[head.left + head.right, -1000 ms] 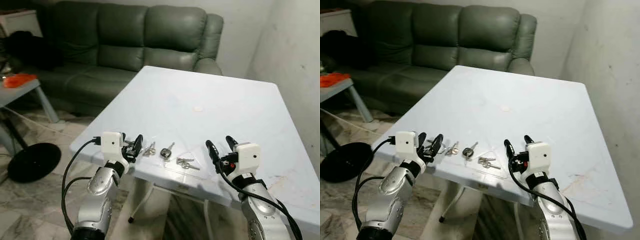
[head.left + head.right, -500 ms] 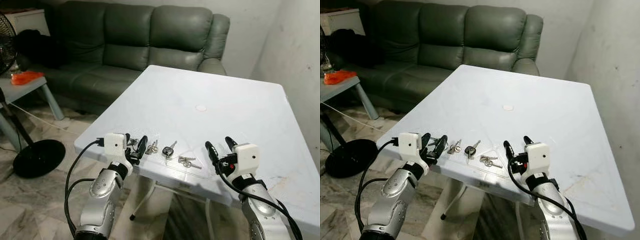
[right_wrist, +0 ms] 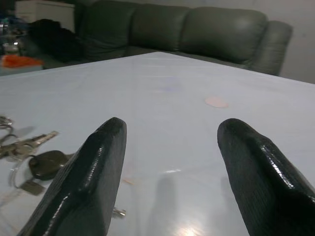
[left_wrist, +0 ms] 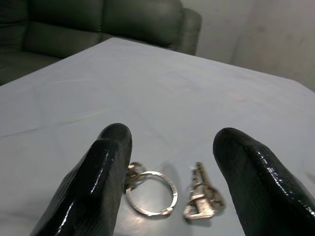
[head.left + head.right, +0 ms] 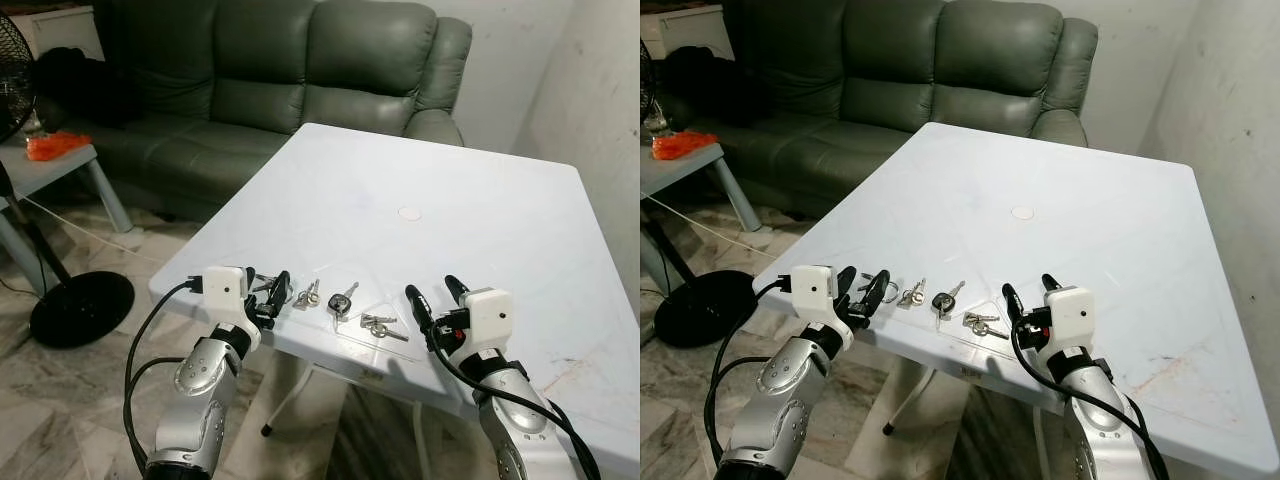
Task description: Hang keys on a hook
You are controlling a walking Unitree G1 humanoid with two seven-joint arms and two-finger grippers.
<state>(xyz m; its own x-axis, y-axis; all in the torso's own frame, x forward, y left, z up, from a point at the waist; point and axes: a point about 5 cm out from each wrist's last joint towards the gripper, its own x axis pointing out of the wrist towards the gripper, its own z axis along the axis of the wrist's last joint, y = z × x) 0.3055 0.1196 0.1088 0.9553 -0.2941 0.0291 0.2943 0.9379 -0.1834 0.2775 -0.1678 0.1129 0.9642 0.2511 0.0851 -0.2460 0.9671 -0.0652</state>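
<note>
Key ring [image 4: 150,192] partly hidden behind left hand [image 4: 170,162] finger.

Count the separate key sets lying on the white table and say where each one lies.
4, in a row along the near table edge: ring set by the left gripper, small keys, black-headed key, silver pair.

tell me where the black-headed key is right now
The black-headed key lies near the front edge of the white table, between the small silver keys on its left and another silver key bunch on its right.
</note>
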